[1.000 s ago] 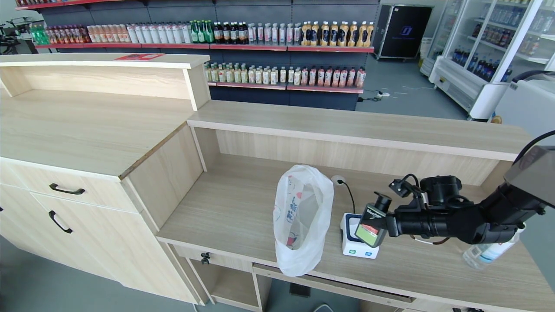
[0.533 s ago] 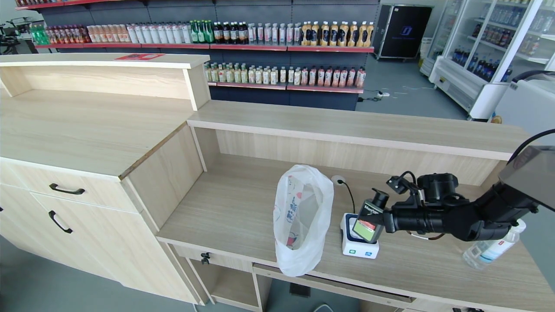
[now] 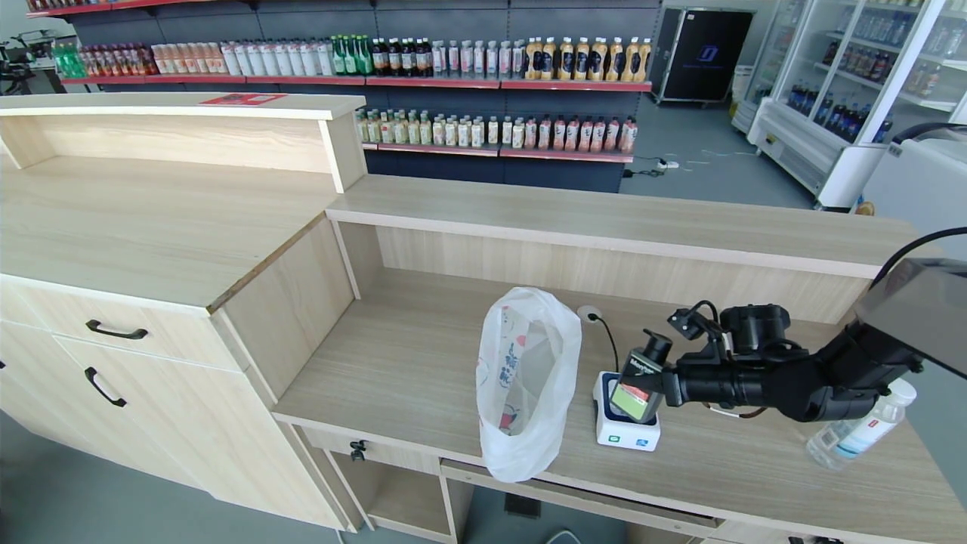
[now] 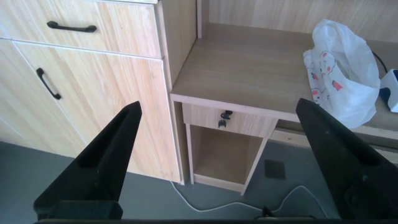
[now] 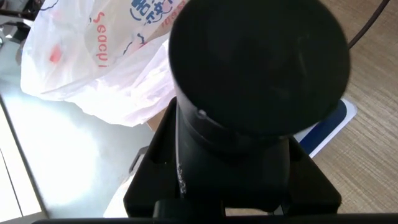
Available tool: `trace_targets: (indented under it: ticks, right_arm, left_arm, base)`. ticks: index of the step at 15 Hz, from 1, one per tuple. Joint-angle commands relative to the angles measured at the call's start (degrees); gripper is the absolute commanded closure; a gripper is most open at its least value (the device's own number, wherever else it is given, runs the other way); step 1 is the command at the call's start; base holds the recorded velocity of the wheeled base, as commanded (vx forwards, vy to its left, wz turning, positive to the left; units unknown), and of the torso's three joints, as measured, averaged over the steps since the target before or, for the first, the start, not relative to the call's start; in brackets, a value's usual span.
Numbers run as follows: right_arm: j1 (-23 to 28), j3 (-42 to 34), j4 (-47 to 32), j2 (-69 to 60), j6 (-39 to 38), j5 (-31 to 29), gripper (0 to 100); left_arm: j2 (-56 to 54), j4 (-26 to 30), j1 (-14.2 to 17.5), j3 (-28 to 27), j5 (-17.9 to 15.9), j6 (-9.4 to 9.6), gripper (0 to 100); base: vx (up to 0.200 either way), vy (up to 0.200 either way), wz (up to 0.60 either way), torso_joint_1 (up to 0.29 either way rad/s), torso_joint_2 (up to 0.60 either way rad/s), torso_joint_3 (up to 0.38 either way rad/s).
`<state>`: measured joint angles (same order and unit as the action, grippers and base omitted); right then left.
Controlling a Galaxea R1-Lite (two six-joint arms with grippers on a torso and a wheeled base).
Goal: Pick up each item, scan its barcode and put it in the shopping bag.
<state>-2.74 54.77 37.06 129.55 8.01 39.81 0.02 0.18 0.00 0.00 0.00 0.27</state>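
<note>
My right gripper [image 3: 666, 385] is shut on a dark bottle [image 3: 637, 384] with a black cap and a green and red label. It holds the bottle tilted just above the white and blue scanner [image 3: 624, 436] on the counter. In the right wrist view the bottle's black cap [image 5: 258, 62] looms close, with the scanner's blue edge [image 5: 333, 122] behind it. The white plastic shopping bag [image 3: 527, 378] stands open just left of the scanner. My left gripper [image 4: 219, 109] hangs open and empty low in front of the counter, well away from the bag [image 4: 345, 68].
A clear plastic bottle [image 3: 858, 431] stands on the counter [image 3: 408, 363] at the right, under my right arm. A black cable [image 3: 607, 336] runs from the scanner to a socket behind. A raised shelf backs the counter; cabinet drawers [image 4: 81, 28] stand to the left.
My right arm has carried the dark bottle a little to the left and down, bringing it closer over the scanner. The bag and clear bottle have not moved.
</note>
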Motion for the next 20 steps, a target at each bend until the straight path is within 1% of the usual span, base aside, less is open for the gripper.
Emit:
trace_targets:
  ticks: [1,6,9,11,12,14,15,16,17,18,19,20]
  right_arm:
    - [-0.42,0.69,0.12,0.79,-0.01,0.09,100]
    - [-1.21,0.86,1.70,2.29,-0.10,0.09,100]
    - [-1.65,2.27,1.79,2.81,-0.27,0.09,100]
    - [-1.56,3.59,1.79,0.53,0.16,0.09,100]
    - [-1.48,3.59,1.79,-2.72,1.40,-1.49,100]
    - [0.19,0.42,1.26,-10.81,7.99,-7.73,100]
    - [1.34,-3.00,1.79,-14.50,12.29,-12.04,100]
    - [5.12,-8.89,2.40,-21.00,21.87,-18.98,100]
    - [8.10,-12.94,4.25,-24.52,26.71,-19.34,100]
    - [10.57,-16.54,6.45,-27.60,28.99,-19.34,100]
    - [12.06,-19.18,7.41,-30.41,30.14,-19.69,100]
    - [12.50,-19.62,7.41,-31.46,30.31,-19.69,100]
  left_arm:
    - [-0.02,-0.01,0.00,0.00,0.00,0.00,0]
    - [-0.02,-0.01,0.00,0.00,0.00,0.00,0]
    - [-0.02,-0.01,0.00,0.00,0.00,0.00,0]
    - [-0.02,-0.01,0.00,0.00,0.00,0.00,0]
    - [-0.02,-0.01,0.00,0.00,0.00,0.00,0]
    - [-0.02,-0.01,0.00,0.00,0.00,0.00,0]
    - [-0.02,-0.01,0.00,0.00,0.00,0.00,0]
    - [-0.02,-0.01,0.00,0.00,0.00,0.00,0]
    - [-0.02,-0.01,0.00,0.00,0.00,0.00,0]
    - [-0.02,-0.01,0.00,0.00,0.00,0.00,0]
    - [-0.02,-0.01,0.00,0.00,0.00,0.00,0]
    - [-0.02,-0.01,0.00,0.00,0.00,0.00,0]
  base:
    - [0.000,0.000,0.00,0.000,0.00,0.000]
    - [0.000,0.000,0.00,0.000,0.00,0.000]
    - [0.000,0.000,0.00,0.000,0.00,0.000]
    - [0.000,0.000,0.00,0.000,0.00,0.000]
    - [0.000,0.000,0.00,0.000,0.00,0.000]
    - [0.000,0.000,0.00,0.000,0.00,0.000]
    - [0.000,0.000,0.00,0.000,0.00,0.000]
    - [0.000,0.000,0.00,0.000,0.00,0.000]
    - [0.000,0.000,0.00,0.000,0.00,0.000]
    - [0.000,0.000,0.00,0.000,0.00,0.000]
    - [0.000,0.000,0.00,0.000,0.00,0.000]
    - [0.000,0.000,0.60,0.002,0.00,0.002]
